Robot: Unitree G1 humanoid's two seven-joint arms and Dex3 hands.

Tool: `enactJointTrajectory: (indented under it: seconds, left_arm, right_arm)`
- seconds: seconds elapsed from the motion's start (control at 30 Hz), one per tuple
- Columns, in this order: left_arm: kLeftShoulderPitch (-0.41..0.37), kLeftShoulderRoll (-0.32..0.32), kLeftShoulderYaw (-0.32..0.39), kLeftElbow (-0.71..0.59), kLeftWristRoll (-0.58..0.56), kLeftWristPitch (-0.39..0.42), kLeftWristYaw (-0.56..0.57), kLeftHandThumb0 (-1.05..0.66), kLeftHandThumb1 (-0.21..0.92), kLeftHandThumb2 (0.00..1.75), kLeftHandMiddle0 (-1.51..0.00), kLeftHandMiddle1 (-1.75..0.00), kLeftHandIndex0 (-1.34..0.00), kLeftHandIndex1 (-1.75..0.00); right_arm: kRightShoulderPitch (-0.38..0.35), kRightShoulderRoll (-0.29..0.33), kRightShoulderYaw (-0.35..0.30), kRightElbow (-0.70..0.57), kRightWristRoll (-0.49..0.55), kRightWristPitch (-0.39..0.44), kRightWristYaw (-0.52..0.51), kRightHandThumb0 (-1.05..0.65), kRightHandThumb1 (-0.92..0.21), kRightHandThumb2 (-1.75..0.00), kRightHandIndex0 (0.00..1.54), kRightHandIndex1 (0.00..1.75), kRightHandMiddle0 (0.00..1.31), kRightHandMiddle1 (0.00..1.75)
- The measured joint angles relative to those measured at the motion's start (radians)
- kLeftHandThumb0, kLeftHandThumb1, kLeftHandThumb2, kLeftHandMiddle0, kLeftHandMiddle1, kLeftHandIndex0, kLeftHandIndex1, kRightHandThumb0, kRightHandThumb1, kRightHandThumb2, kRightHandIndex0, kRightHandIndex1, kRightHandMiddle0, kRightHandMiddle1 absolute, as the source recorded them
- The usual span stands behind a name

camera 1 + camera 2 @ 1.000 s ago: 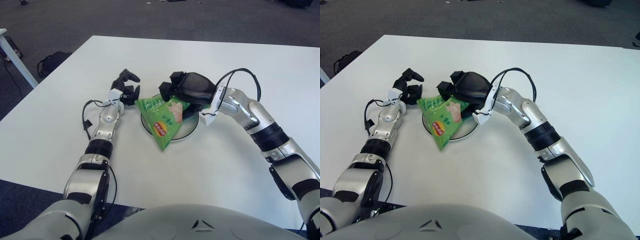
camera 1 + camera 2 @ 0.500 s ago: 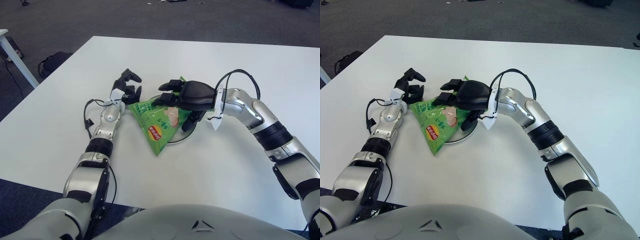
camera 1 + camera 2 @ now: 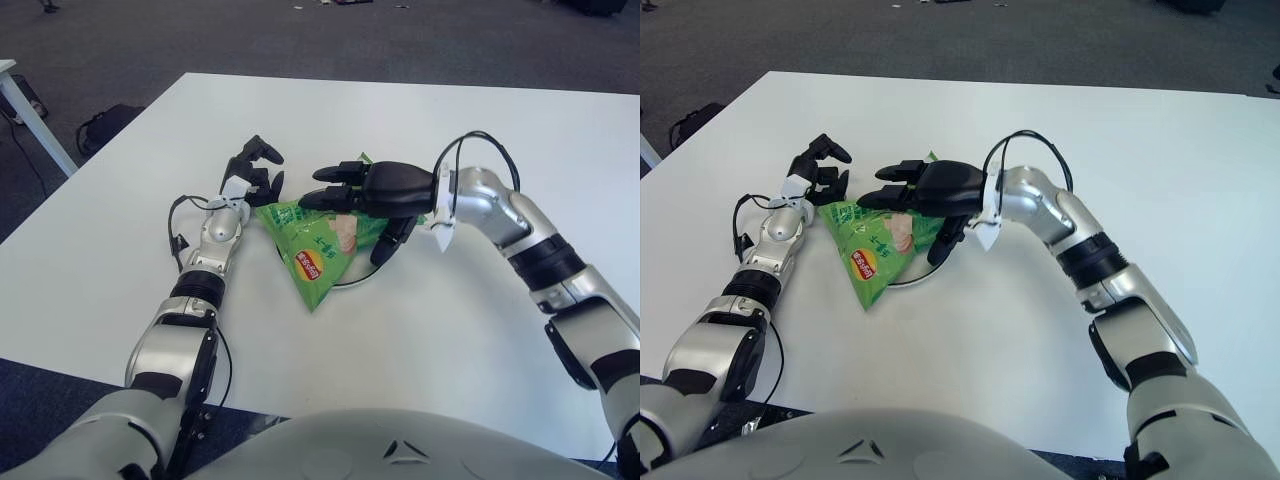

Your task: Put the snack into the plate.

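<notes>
Green chip bag on the plate, right hand spread above it

The green Lay's chip bag [image 3: 877,247] lies across the white plate [image 3: 929,268], its lower end hanging over onto the white table [image 3: 1160,180]. The right hand [image 3: 925,192] hovers over the bag, fingers extended and holding nothing. The left hand [image 3: 818,172] shows just left of the bag, fingers curled.

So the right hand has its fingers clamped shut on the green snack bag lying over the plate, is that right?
Not quite. The right hand is above the green snack bag with its fingers spread open, not clamped on it; the left eye view shows this. The bag does lie over the plate, its lower end sticking out past the rim onto the table. The left hand shows beside the bag's left side.
</notes>
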Motion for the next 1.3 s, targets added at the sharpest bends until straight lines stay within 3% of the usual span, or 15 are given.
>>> enactJointTrajectory:
  seconds: [0.13,0.37,0.47,0.63,0.7,0.77,0.9,1.0,1.13,1.2,1.3]
  left_arm:
    - [0.015,-0.006,0.004,-0.035,-0.009,0.026,-0.001,-0.44,0.45,1.15,-1.22,-1.75,-0.5,-1.75]
    - [0.029,-0.007,0.009,-0.065,-0.031,0.053,-0.016,-0.44,0.45,1.14,-1.21,-1.75,-0.5,-1.75]
    - [0.031,-0.01,0.01,-0.07,-0.045,0.056,-0.03,-0.44,0.45,1.14,-1.21,-1.75,-0.5,-1.75]
    - [0.036,-0.013,0.01,-0.075,-0.057,0.057,-0.042,-0.44,0.45,1.14,-1.21,-1.75,-0.5,-1.75]
    - [0.039,-0.012,0.01,-0.078,-0.058,0.057,-0.043,-0.44,0.46,1.14,-1.21,-1.75,-0.5,-1.75]
    - [0.041,-0.011,0.01,-0.082,-0.058,0.058,-0.047,-0.43,0.46,1.13,-1.21,-1.75,-0.49,-1.75]
    - [0.044,-0.011,0.01,-0.091,-0.061,0.066,-0.053,-0.43,0.48,1.11,-1.21,-1.75,-0.48,-1.75]
    - [0.046,-0.014,0.01,-0.1,-0.063,0.076,-0.054,-0.43,0.48,1.11,-1.21,-1.75,-0.48,-1.75]
    - [0.048,-0.016,0.011,-0.109,-0.063,0.087,-0.053,-0.43,0.49,1.1,-1.22,-1.75,-0.47,-1.75]
    - [0.052,-0.016,0.011,-0.113,-0.063,0.087,-0.05,-0.43,0.49,1.1,-1.22,-1.75,-0.47,-1.75]
    - [0.055,-0.015,0.011,-0.117,-0.063,0.087,-0.045,-0.43,0.49,1.1,-1.22,-1.75,-0.47,-1.75]
  right_arm:
    - [-0.107,0.007,-0.042,0.146,0.138,0.038,0.152,-0.94,-0.8,-0.12,0.0,0.0,0.0,0.0]
    - [-0.207,0.037,-0.149,0.28,0.365,0.136,0.383,-0.85,-0.73,-0.09,0.0,0.0,0.0,0.0]
    - [-0.233,0.055,-0.202,0.392,0.431,0.149,0.47,-0.84,-0.72,-0.09,0.0,0.0,0.01,0.01]
    - [-0.27,0.038,-0.264,0.521,0.443,0.234,0.545,-0.78,-0.69,-0.09,0.0,0.0,0.03,0.03]
    - [-0.286,0.029,-0.279,0.546,0.441,0.271,0.566,-0.76,-0.66,-0.17,0.0,0.0,0.02,0.04]
    - [-0.305,0.025,-0.294,0.563,0.44,0.313,0.59,-0.74,-0.49,-0.48,0.0,0.0,0.01,0.1]
    - [-0.328,0.028,-0.343,0.591,0.453,0.405,0.605,-0.72,-0.38,-0.71,0.0,0.0,0.0,0.19]
    - [-0.314,0.026,-0.404,0.609,0.49,0.474,0.604,-0.67,-0.35,-0.79,0.06,0.03,0.0,0.26]
    - [-0.24,0.007,-0.491,0.604,0.549,0.59,0.569,-0.6,-0.35,-0.85,0.2,0.1,0.0,0.44]
    - [-0.19,0.003,-0.517,0.567,0.554,0.662,0.514,-0.56,-0.38,-0.87,0.27,0.14,0.0,0.66]
    - [-0.117,0.002,-0.542,0.498,0.555,0.731,0.435,-0.52,-0.4,-0.88,0.31,0.21,0.0,0.84]
